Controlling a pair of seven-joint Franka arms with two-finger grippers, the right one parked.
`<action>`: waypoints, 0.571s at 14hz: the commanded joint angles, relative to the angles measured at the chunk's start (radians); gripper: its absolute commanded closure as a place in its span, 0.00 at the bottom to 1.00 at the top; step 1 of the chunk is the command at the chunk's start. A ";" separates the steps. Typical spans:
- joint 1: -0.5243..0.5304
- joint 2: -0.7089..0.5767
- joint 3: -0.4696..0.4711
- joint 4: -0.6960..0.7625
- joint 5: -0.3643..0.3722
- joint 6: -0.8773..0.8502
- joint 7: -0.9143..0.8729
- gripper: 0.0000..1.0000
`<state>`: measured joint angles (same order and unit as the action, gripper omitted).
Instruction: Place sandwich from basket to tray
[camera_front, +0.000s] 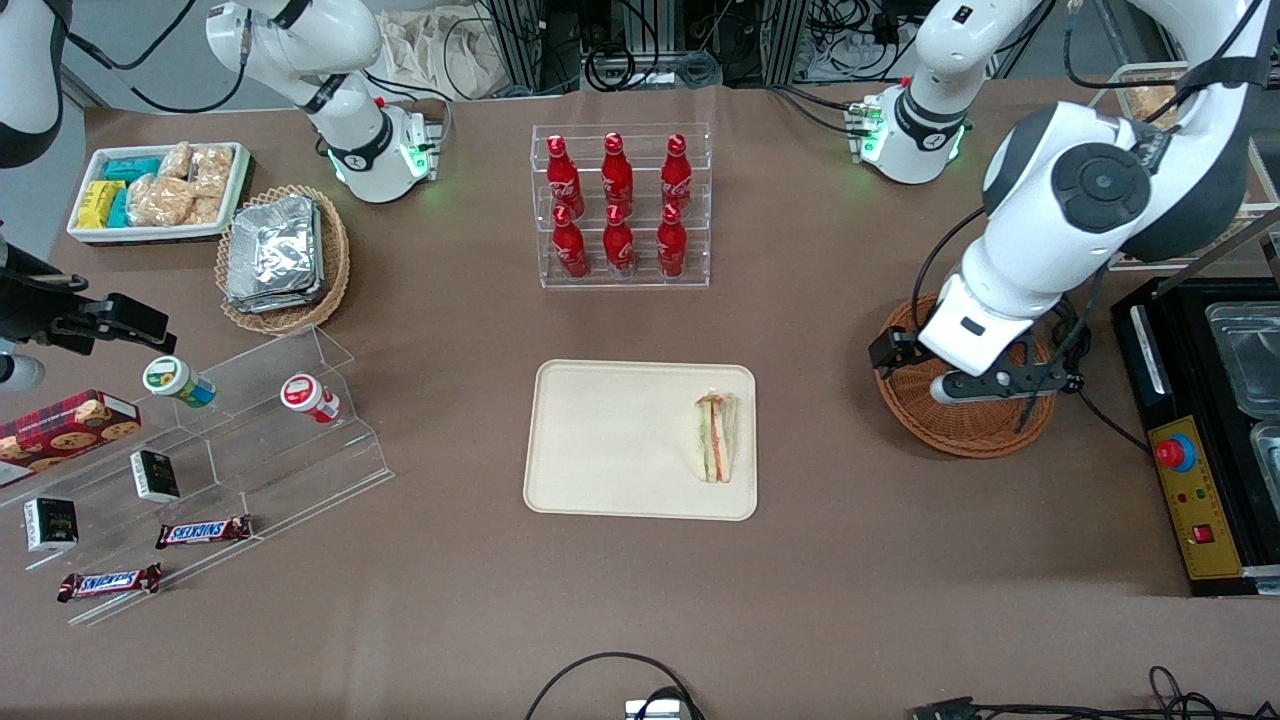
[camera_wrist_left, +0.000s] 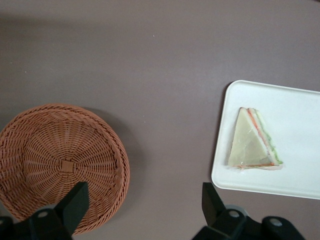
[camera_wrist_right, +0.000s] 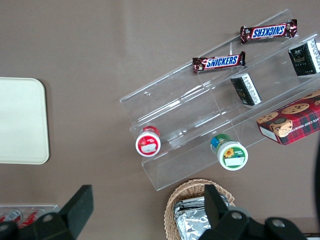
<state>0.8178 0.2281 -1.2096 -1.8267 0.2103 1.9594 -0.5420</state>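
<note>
The sandwich (camera_front: 714, 437) is found on the tray (camera_front: 610, 440), right up against the tray's edge on the working arm's side, with its orange-red and green filling stripes showing from above. In the wrist view the sandwich (camera_wrist_left: 252, 141) is seen standing on its edge, white bread face toward the basket, tucked close to the rim of the tray (camera_wrist_left: 295, 180).

The basket (camera_front: 965, 425) is parked on the brown table (camera_front: 640, 600) toward the working arm's end, well apart from the tray. From the wrist camera the basket (camera_wrist_left: 57, 162) is seen with nothing but its woven bottom inside.

The gripper (camera_front: 985, 385) is held above the basket, hanging over it rather than touching it. Its fingers (camera_wrist_left: 75, 205) are spread wide apart in the wrist view, and nothing is pinched between them.

Other stuff is scattered around: six red bottles (camera_front: 617, 205) are lined up in a clear rack farther from the front camera than the tray. Toward the parked arm's end, a lighter wicker basket of foil packets (camera_front: 280, 255), a white bin of wrapped snacks (camera_front: 160, 190), and a clear stepped stand (camera_front: 260, 440) with little tubs and Snickers bars (camera_front: 203, 531) are all laid out.
</note>
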 joint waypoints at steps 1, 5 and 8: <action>0.015 0.007 -0.012 0.006 -0.012 -0.024 0.007 0.00; -0.038 -0.021 0.091 -0.002 -0.014 -0.102 0.019 0.00; -0.185 -0.071 0.269 0.000 -0.022 -0.109 0.017 0.00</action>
<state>0.7315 0.2257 -1.0502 -1.8281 0.2098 1.8703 -0.5338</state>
